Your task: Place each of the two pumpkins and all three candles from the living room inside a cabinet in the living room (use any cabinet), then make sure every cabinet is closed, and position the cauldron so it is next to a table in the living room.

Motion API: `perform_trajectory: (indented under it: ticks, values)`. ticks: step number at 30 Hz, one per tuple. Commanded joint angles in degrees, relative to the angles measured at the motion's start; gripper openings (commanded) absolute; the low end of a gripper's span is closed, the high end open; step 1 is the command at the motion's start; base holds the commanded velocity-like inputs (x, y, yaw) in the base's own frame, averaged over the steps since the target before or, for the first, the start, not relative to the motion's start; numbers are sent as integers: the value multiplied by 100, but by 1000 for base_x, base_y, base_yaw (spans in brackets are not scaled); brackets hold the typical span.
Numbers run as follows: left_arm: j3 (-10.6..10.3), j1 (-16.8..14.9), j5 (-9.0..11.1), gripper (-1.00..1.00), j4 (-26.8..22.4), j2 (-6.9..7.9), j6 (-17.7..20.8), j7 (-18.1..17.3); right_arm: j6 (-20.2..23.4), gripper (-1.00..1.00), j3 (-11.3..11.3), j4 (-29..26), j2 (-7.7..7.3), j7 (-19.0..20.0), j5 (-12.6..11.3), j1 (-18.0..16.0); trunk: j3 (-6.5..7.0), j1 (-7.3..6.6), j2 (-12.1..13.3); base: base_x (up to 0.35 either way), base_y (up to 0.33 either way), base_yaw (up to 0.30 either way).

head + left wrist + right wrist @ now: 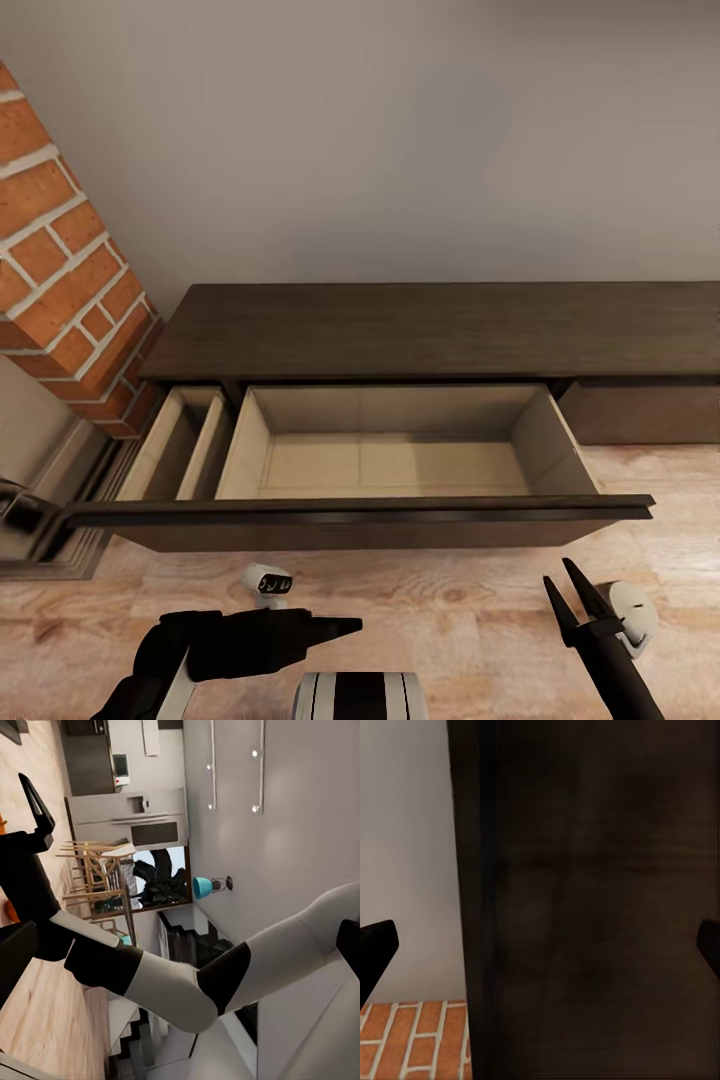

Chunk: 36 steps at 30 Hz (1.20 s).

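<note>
Pale wooden floor (480,600) runs in front of the long, low dark-brown cabinet (440,330), which stands against a plain grey wall (400,130). A red brick column (70,280) rises at the cabinet's left end.

One wide drawer (390,450) of the cabinet is pulled out, its dark front (360,515) toward the robot. Its inside is pale beige and holds nothing. A narrow beige compartment (185,440) is open beside it.

The right gripper (578,592) is just in front of the drawer front, near its right end, with both thin black fingers spread apart and nothing between them. In the right wrist view the two fingertips (379,945) sit wide apart, and the dark wood lies straight ahead of the jaws.

The left gripper (335,628) lies low over the floor, pointing sideways toward the right arm. Whether its jaws are parted, I cannot tell. The drawer front is beside it, apart from it.
</note>
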Motion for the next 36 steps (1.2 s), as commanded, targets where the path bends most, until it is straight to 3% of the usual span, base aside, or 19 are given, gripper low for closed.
perform_trajectory:
  ticks: [1,16,36]
  values:
    - [-3,-2,3,100,-1,0,61,-18,55,100,3,1,-1,9,-57,-2,-4,-2,-1,-123,0,0]
    - [-3,-1,-5,100,-140,0,61,-18,55,100,3,10,-1,4,-59,-3,-4,-2,-1,-193,0,0]
    - [-23,-1,-16,100,-145,-52,50,-18,55,100,2,14,-1,18,-59,-1,-4,-2,-1,-8,0,0]
